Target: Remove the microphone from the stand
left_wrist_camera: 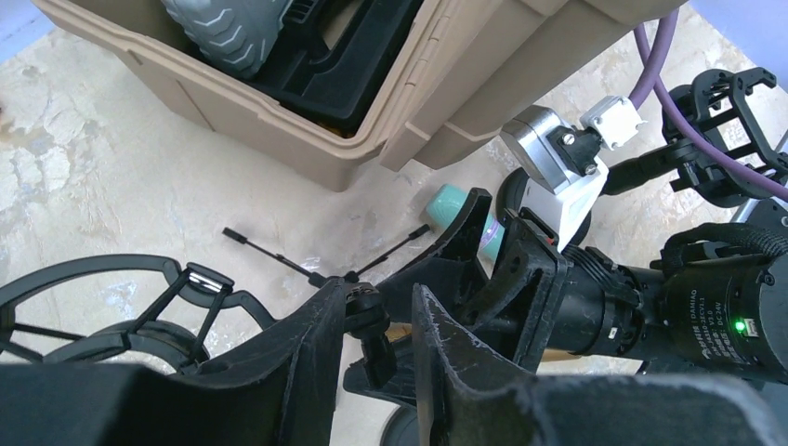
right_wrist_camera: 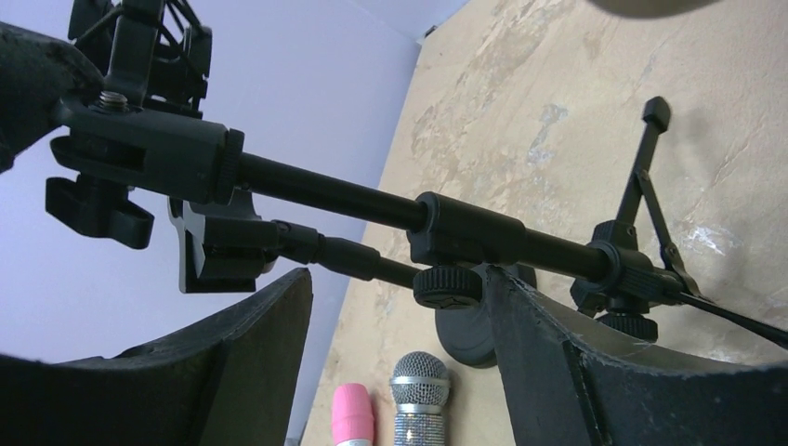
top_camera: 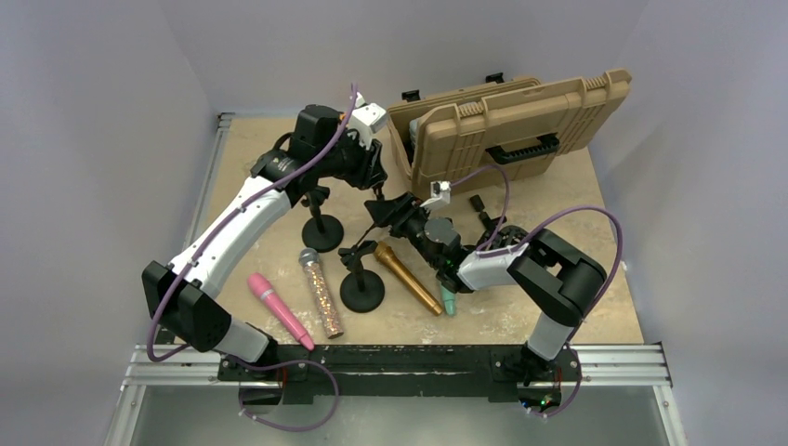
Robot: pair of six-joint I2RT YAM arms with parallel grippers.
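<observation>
Near the middle of the table, the tripod stand is pinched narrowly by the left gripper and straddled by the wide right gripper, while the gold microphone is seen lying beside a round-base stand, where it may be struck if the tripod is tipped.

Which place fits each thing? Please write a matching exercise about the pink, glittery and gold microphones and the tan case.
1. smooth pink microphone
2. glitter-covered silver microphone
3. gold metal microphone
4. tan plastic hard case

A. at the back, lid open
B. leftmost microphone lying down
C. just right of the black round stand base
D. between 1 and the stand base

Pairs: 1-B, 2-D, 3-C, 4-A
</observation>
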